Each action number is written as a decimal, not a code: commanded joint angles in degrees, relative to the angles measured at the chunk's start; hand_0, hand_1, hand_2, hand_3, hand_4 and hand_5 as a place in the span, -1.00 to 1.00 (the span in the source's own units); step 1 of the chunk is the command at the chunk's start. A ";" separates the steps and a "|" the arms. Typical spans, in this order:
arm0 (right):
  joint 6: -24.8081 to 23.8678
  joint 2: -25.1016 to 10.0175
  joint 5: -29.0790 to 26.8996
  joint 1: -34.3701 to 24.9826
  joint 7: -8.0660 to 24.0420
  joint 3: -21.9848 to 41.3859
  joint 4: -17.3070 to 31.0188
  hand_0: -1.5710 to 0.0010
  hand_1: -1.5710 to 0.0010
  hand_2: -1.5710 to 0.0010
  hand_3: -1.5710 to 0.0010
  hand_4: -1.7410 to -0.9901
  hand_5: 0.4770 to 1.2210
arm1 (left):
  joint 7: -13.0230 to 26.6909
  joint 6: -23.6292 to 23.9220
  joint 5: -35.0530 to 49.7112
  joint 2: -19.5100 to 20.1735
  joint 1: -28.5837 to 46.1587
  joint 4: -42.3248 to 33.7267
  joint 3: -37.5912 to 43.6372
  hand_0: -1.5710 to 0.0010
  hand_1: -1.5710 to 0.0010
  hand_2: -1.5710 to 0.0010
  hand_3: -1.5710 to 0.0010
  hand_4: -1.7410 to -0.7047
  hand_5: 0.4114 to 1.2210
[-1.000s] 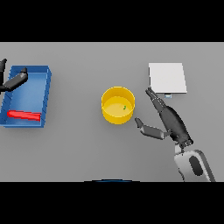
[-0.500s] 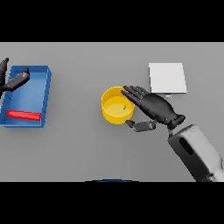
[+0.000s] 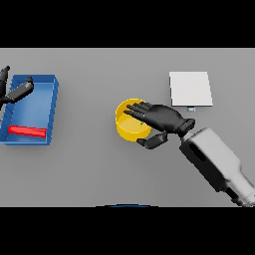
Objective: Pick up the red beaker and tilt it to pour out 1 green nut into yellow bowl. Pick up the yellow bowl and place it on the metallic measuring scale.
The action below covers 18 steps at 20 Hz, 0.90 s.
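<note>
Nearby, right hand (image 3: 162,118) over yellow bowl (image 3: 128,128), scale (image 3: 191,88) perhaps unobstructed.

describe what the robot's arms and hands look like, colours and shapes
The right hand is dark, almost black, with slim segmented fingers and a separate thumb. It joins a short dark wrist, then a chunky, boxy forearm in white and light grey with rounded edges. Only the left hand shows at the view's left edge, equally dark. No cables or markings are visible.
</note>
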 commanded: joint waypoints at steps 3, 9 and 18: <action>1.95 0.17 -0.26 -1.64 -1.37 0.88 1.68 1.00 1.00 1.00 1.00 0.31 -0.45 | -0.64 -0.05 -0.41 -0.11 -0.38 0.47 -0.07 1.00 1.00 1.00 1.00 0.83 -0.21; 4.24 1.82 1.91 -3.93 0.29 3.95 6.20 1.00 1.00 1.00 1.00 0.17 -0.48 | -0.38 -0.65 0.20 1.05 0.28 -0.38 0.23 1.00 1.00 1.00 1.00 0.82 -0.20; 5.97 2.64 4.11 -6.80 1.63 6.37 9.28 0.88 0.86 0.83 0.80 0.01 -0.08 | -1.45 -0.52 -0.04 0.42 -0.21 0.45 0.32 1.00 1.00 1.00 1.00 0.83 -0.23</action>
